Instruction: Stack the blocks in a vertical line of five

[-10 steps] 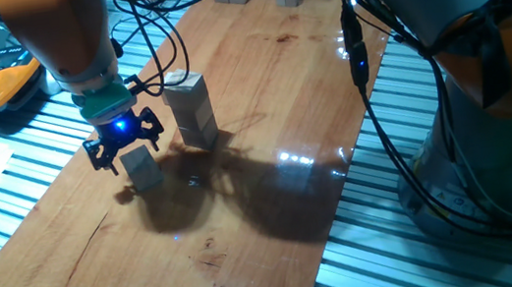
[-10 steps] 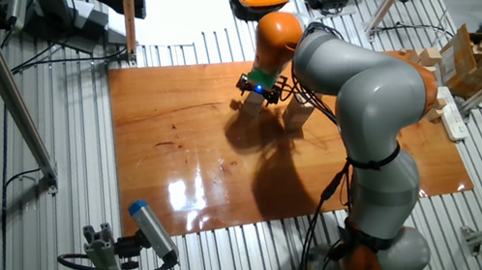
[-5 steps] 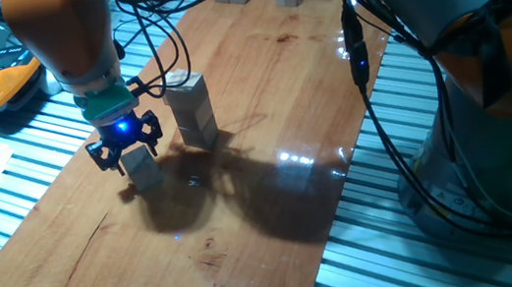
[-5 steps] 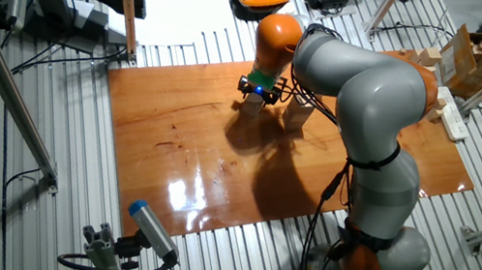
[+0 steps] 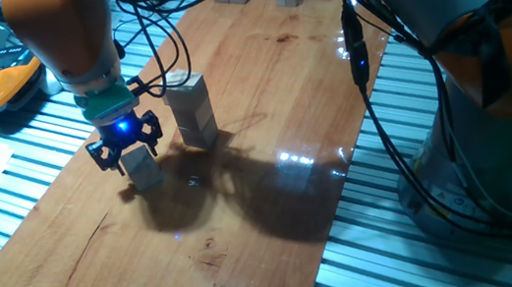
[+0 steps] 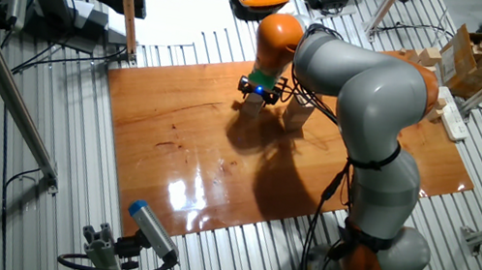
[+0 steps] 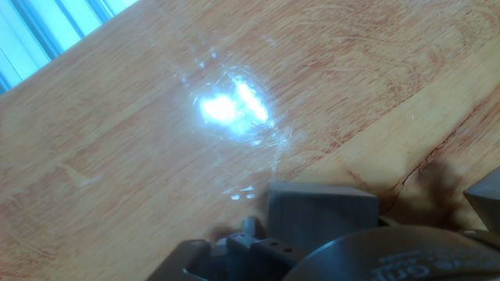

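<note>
Varnished wooden bench (image 5: 262,113) carries a three-block stack (image 5: 191,110); just left of it, the fingers (image 5: 111,155) straddle a single wooden block (image 5: 141,166), grip uncertain.

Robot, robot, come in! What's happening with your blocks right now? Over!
Gripper down around single block, grip not confirmed. Three-block stack stands beside it. Nothing blocking the way.

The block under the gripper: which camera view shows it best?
One fixed view: the block stands unobscured on the table below the gripper. The other fixed view shows it tiny; the hand view shows only its top.
</note>
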